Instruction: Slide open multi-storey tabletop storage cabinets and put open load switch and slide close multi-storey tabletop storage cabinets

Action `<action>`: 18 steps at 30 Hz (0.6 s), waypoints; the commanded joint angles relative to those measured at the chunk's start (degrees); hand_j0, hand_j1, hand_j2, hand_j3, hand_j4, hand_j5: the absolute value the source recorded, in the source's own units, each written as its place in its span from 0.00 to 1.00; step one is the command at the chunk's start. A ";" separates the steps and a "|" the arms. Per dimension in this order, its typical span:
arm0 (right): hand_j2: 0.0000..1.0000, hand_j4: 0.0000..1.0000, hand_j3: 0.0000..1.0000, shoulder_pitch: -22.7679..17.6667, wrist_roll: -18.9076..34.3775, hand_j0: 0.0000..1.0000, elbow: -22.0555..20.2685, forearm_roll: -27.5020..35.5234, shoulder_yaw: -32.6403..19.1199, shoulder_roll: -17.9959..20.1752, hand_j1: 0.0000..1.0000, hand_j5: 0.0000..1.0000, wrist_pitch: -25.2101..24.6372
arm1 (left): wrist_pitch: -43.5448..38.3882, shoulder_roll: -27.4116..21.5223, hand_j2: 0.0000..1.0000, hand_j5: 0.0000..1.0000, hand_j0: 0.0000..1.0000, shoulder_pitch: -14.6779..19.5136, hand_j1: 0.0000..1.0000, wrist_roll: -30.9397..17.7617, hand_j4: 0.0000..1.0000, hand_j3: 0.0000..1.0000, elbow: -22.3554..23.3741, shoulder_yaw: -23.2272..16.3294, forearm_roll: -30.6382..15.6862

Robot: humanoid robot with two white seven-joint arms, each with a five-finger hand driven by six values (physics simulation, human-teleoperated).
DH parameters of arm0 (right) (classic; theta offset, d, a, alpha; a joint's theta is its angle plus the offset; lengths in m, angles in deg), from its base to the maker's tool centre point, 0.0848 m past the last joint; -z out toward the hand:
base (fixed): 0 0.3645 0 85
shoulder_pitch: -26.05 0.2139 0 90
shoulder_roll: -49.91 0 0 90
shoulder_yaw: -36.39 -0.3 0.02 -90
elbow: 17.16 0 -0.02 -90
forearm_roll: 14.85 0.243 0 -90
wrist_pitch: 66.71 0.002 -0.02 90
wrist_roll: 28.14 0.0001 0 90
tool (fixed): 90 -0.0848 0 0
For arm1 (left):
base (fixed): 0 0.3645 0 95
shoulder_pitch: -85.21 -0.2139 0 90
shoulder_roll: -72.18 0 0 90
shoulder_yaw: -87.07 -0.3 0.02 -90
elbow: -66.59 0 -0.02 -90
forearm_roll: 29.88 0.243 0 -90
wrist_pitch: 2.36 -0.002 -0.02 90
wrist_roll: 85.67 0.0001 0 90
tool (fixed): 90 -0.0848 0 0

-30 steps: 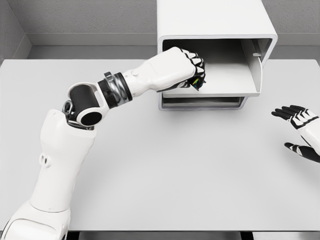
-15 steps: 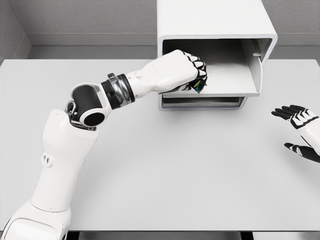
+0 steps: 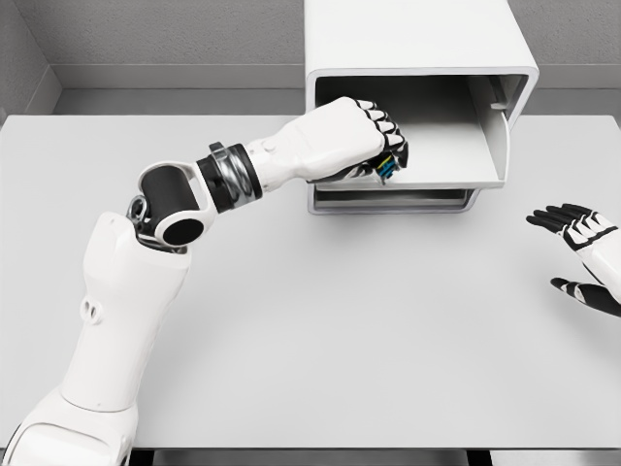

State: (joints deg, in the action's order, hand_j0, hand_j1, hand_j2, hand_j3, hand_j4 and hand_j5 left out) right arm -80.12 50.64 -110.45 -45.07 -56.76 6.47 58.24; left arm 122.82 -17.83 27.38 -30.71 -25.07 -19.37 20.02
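Grey walls close off the far side of a plain, pale grey desk [image 3: 320,320] seen from above.

At the far middle of the desk, the left hand's fingers [image 3: 386,126] are curled tight around a small dark object, the load switch [image 3: 386,165], which shows green and blue spots between the fingertips. Only a small part of the switch is visible; the rest is hidden inside the fist. The left hand [image 3: 354,131] holds it over the left part of an open drawer [image 3: 446,155], a shallow white tray pulled out toward the near side. Whether the switch touches the drawer floor cannot be told.

The drawer belongs to a white storage cabinet [image 3: 408,39] standing at the far edge of the desk, right of centre. Its upper level is open and dark inside. Below the drawer, 1 lower level [image 3: 388,199] sits closed, showing only its front edge.

From the hand, the white left arm runs back toward the near left, through a black and silver wrist ring and a black elbow joint, then down to the lower left corner.

At the right edge of the desk, well apart from the cabinet, the right hand [image 3: 582,257] hovers with its black-tipped fingers spread and holding nothing.
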 commanded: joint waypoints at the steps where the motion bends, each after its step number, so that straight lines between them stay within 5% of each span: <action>1: 0.93 0.93 0.93 0.00 -0.03 0.93 0.04 0.34 -0.02 0.02 0.93 0.93 0.05 | -0.18 0.01 0.60 0.60 0.60 0.00 0.60 0.04 0.60 0.60 -0.02 0.09 -0.33; 18: 0.95 0.95 0.95 0.00 -0.03 0.95 0.04 0.34 -0.02 0.02 0.95 0.95 0.05 | -0.18 0.01 0.79 0.79 0.79 0.00 0.79 0.04 0.79 0.79 -0.45 0.18 -0.42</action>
State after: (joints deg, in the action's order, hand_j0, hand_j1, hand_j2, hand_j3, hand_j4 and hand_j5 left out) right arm -80.12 50.64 -110.37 -45.09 -56.76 6.41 58.24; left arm 122.81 -17.83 27.38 -30.70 -25.38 -19.26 19.96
